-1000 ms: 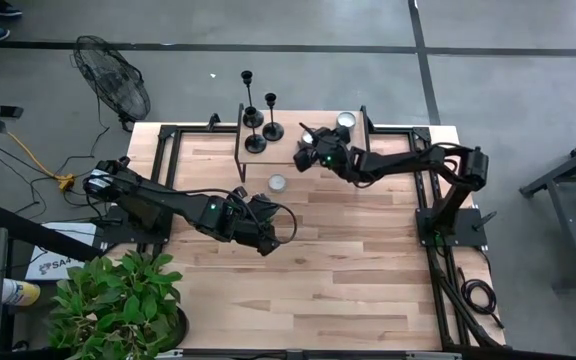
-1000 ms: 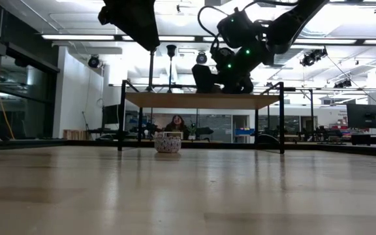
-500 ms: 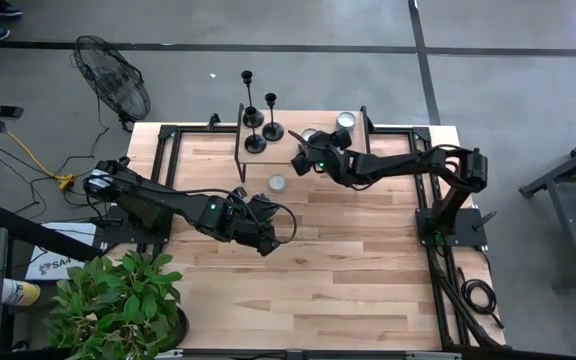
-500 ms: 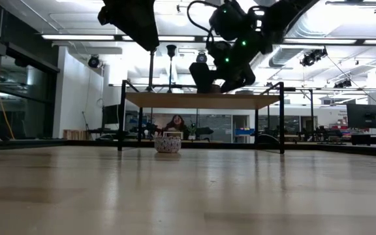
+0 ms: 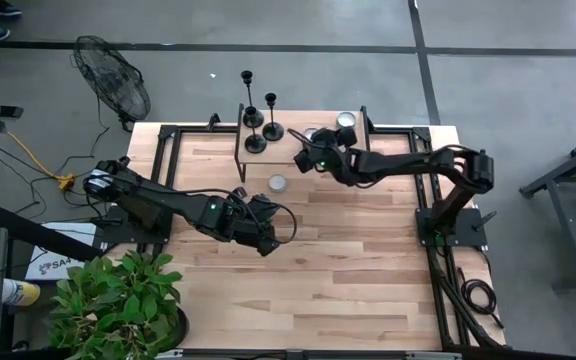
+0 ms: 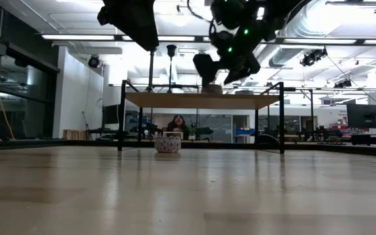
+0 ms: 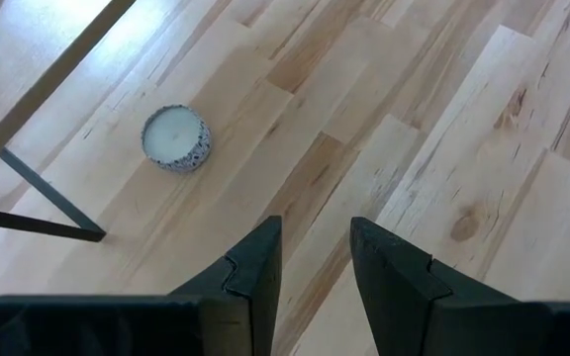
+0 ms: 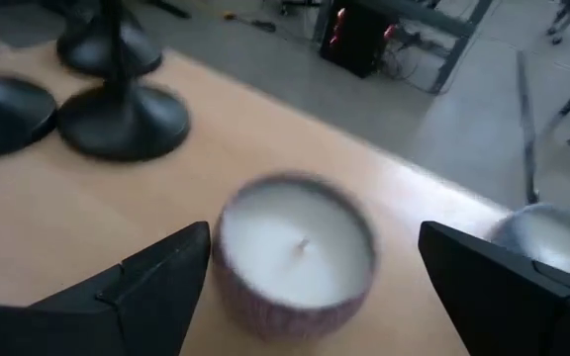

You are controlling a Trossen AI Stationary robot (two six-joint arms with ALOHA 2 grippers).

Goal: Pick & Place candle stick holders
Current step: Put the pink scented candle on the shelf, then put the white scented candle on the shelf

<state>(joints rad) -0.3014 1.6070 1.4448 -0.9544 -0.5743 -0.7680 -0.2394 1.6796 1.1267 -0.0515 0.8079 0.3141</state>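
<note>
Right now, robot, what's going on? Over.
Right gripper jaws open around a candle on the shelf. Left gripper empty over the table. Candle stick holders untouched on shelf. Over.

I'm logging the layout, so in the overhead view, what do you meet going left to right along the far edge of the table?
Floor fan → candle stick holders on the raised shelf → right gripper → candle.

The right pincer (image 5: 309,157) is now higher over the raised shelf (image 6: 201,99) than one second ago, and a small candle jar (image 5: 311,134) shows there, no longer covered.
</note>
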